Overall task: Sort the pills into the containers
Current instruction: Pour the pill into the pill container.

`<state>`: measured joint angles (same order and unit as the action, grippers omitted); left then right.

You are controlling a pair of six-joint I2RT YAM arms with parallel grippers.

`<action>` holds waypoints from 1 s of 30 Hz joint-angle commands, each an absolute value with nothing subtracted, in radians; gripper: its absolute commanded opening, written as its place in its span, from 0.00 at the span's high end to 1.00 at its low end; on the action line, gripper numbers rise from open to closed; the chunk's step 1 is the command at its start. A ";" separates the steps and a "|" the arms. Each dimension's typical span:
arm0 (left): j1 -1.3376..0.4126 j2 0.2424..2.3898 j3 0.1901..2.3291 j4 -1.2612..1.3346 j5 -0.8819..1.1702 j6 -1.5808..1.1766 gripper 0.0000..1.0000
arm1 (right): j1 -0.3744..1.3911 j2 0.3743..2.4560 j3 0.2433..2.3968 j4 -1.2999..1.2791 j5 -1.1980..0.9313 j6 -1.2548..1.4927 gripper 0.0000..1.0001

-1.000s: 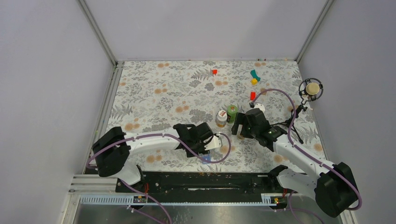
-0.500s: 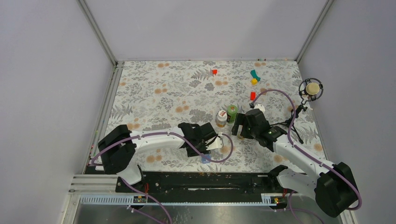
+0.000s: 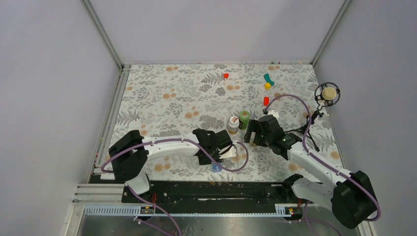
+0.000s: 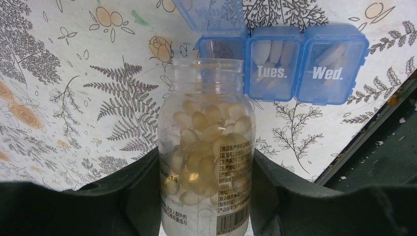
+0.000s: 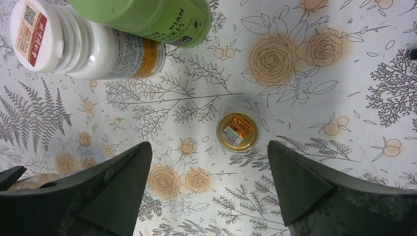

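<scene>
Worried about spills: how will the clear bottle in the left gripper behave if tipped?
The clear bottle looks uncapped, so its smooth capsules would probably pour out fast. Its rigid, glossy wall might slip in the left gripper. Only partly full of capsules, it is likely light.

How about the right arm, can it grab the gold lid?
Probably yes: the right tool is open over the gold lid, which lies alone; the white bottle and green bottle stand aside.

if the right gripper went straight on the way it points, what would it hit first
Probably the small gold cap lying on the table, framed between the open jaws of the right gripper, a little off centre; depth is hard to judge.
</scene>
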<state>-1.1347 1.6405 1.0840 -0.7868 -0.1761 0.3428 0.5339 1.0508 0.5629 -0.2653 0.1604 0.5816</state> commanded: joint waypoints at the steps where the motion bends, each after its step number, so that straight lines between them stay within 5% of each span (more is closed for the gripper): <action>1: -1.143 1.656 1.136 -0.809 -0.221 0.331 1.00 | 0.531 1.057 0.560 -0.278 0.184 0.582 0.04; 30: -1.151 1.676 1.181 -0.893 -0.264 0.301 1.00 | 0.531 1.077 0.566 -0.276 0.181 0.576 0.04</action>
<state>-1.1427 1.6741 1.1370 -0.8722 -0.2291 0.3138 0.5339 1.0687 0.5621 -0.2726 0.1642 0.5816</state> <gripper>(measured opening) 0.531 0.954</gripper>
